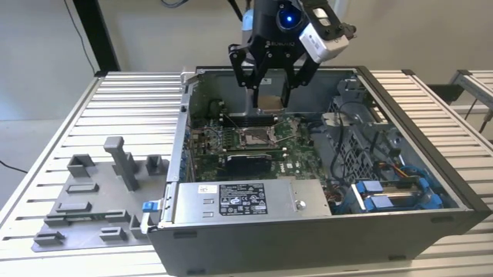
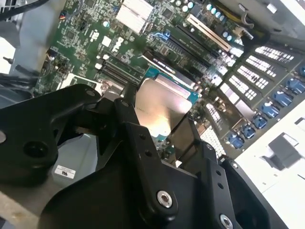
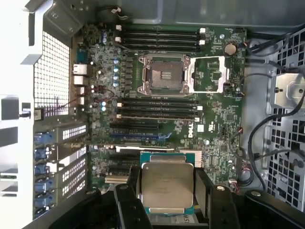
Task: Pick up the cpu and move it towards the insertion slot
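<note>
Holding the cpu (image 3: 167, 185) clamped flat between the fingers of my tool (image 3: 167, 191), I hang above the open computer case (image 1: 462, 196), so the chip faces the insertion slot (image 3: 165, 74) well apart below

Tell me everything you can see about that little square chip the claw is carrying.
The cpu is a flat square chip with a dull silvery metal top and a thin greenish rim. The gripper holds it by two opposite edges between black fingers, above the green motherboard inside the open computer case. It hangs short of the insertion slot, touching nothing else.
</note>
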Robot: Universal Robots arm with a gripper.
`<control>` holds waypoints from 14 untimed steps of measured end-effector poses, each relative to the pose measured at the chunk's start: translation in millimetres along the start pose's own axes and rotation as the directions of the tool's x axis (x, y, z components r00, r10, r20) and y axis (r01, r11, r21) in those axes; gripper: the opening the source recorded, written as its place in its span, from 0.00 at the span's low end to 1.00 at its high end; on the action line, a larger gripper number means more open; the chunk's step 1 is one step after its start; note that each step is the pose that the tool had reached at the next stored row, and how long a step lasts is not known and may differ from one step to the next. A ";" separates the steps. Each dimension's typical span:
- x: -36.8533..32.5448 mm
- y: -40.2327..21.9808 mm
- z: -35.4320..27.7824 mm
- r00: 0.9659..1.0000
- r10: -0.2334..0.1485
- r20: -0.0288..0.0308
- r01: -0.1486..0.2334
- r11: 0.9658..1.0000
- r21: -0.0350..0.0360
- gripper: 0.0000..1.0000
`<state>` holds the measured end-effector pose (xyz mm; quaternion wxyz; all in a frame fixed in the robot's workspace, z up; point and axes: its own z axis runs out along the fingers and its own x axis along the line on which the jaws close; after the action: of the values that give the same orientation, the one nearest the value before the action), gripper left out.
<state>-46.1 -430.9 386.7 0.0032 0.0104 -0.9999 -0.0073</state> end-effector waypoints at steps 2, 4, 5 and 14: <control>-0.2 4.6 0.1 1.000 0.000 0.000 0.000 1.000 0.000 0.00; -0.4 9.4 0.2 1.000 0.000 0.000 0.000 1.000 0.000 0.00; -0.5 11.7 0.2 1.000 0.000 0.000 0.000 1.000 0.000 0.00; -1.5 33.3 0.6 1.000 0.000 0.000 0.000 1.000 0.000 0.00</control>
<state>-45.3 -397.6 386.6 0.0032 0.0103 -0.9999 -0.0073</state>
